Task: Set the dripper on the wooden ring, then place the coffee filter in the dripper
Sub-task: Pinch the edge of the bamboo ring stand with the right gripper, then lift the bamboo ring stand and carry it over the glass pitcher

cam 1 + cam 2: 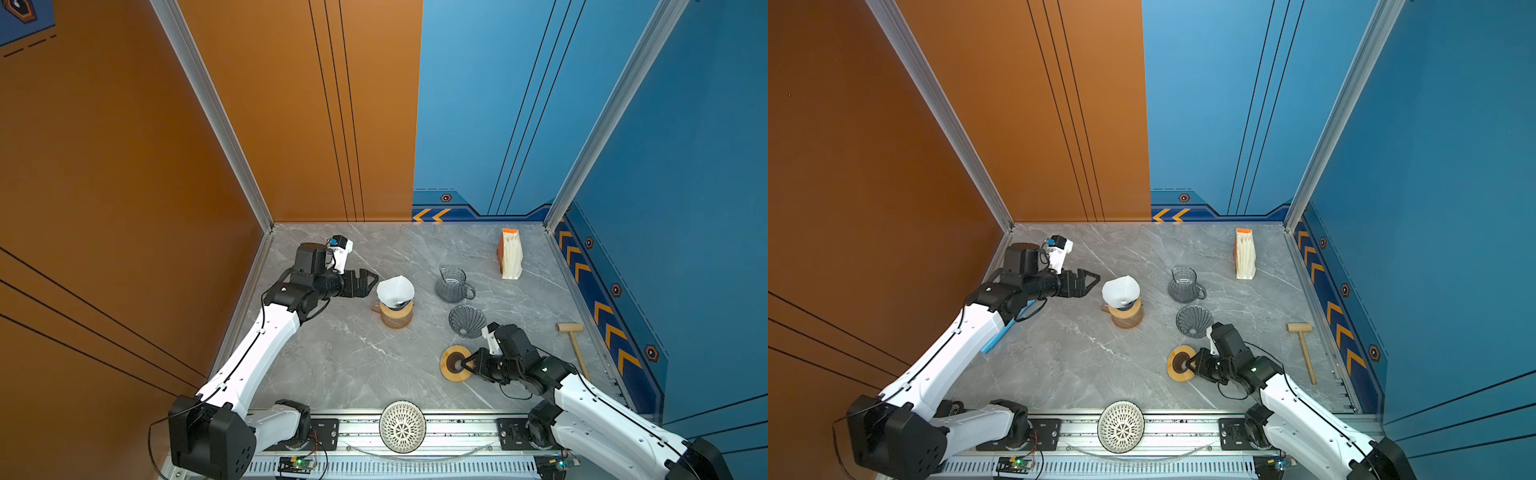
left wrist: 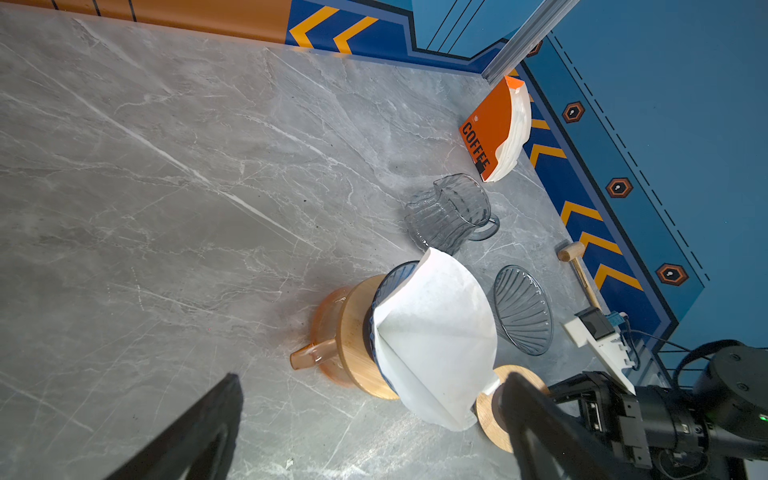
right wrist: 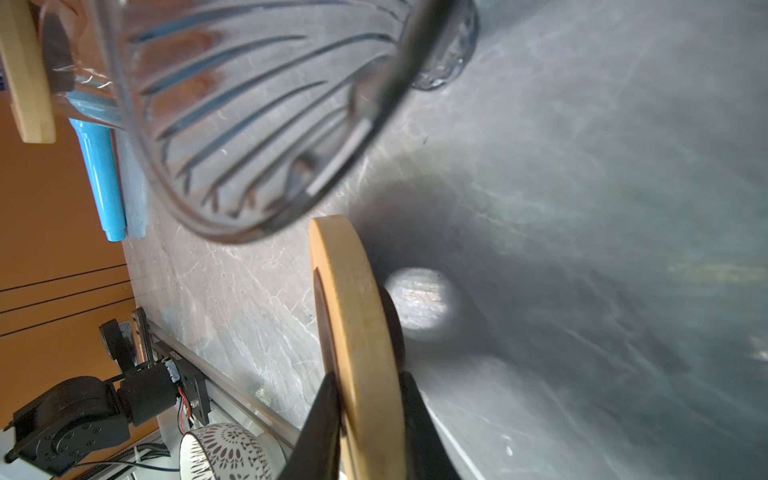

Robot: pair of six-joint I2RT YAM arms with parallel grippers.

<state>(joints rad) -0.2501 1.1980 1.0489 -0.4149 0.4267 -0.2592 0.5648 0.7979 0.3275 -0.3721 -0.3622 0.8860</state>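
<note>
The white coffee filter [image 1: 395,289] [image 1: 1120,289] [image 2: 436,340] sits opened in a dark glass dripper [image 2: 392,278], tilted and sticking well above its rim. The dripper rests in a wooden collar [image 2: 353,332] on an amber carafe [image 1: 397,318]. My left gripper [image 1: 372,282] [image 1: 1092,284] [image 2: 372,380] is open just left of the filter, holding nothing. My right gripper [image 1: 467,363] [image 1: 1190,365] [image 3: 369,376] is low at the front right, shut on the edge of a wooden ring [image 1: 451,365] [image 3: 353,291] that stands tilted up off the table.
A second grey ribbed dripper [image 1: 467,320] [image 3: 249,124] lies just behind the ring. A glass server [image 1: 453,284] stands farther back, a filter packet [image 1: 510,253] at the back right, a wooden mallet [image 1: 571,345] by the right wall. A patterned bowl [image 1: 402,426] sits on the front rail.
</note>
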